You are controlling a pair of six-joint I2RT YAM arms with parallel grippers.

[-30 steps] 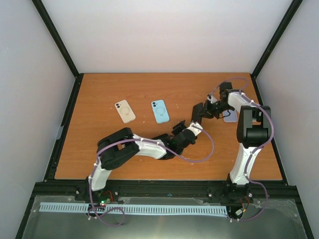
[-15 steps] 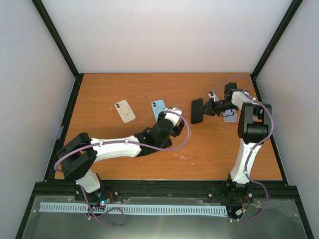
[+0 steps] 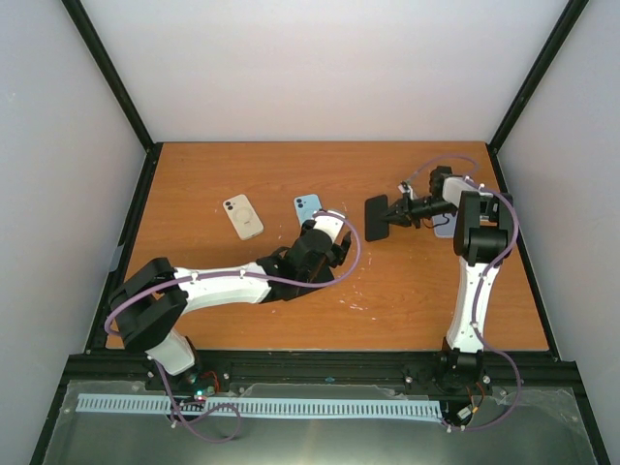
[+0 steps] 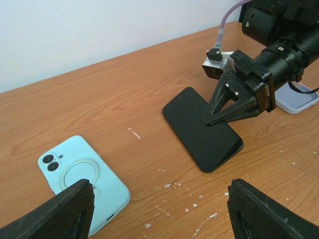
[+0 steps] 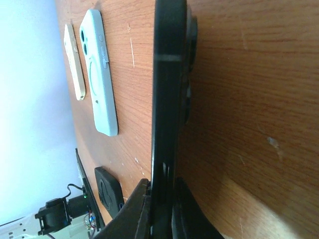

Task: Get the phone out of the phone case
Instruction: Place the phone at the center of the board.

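Seems well along, judging by how things lie. Pinching the bare black phone (image 3: 376, 217) by 1 long side with the right hand (image 3: 391, 213), pressed tight onto that edge. Held tilted, screen up, over the orange wooden surface (image 3: 417, 310), out toward the middle. From the right wrist view, cannot tell whether touching it or held just clear. No case around it.

Just behind the right hand, beside that arm: a pale lilac case (image 3: 448, 229) on the surface, apparently empty and apart from the phone. So extraction judged done for this 1.

Hovering near, spread wide and holding nothing: the left hand (image 3: 329, 225), between the black phone and a light blue cased phone (image 3: 306, 204). Farther left, a cream cased phone (image 3: 242, 216). Both lying back-up, camera cutouts and rings showing, so likely occupied and untouched.

Left to do, probably: letting go of the black phone and, if the task covers all 3, stripping the other 2.
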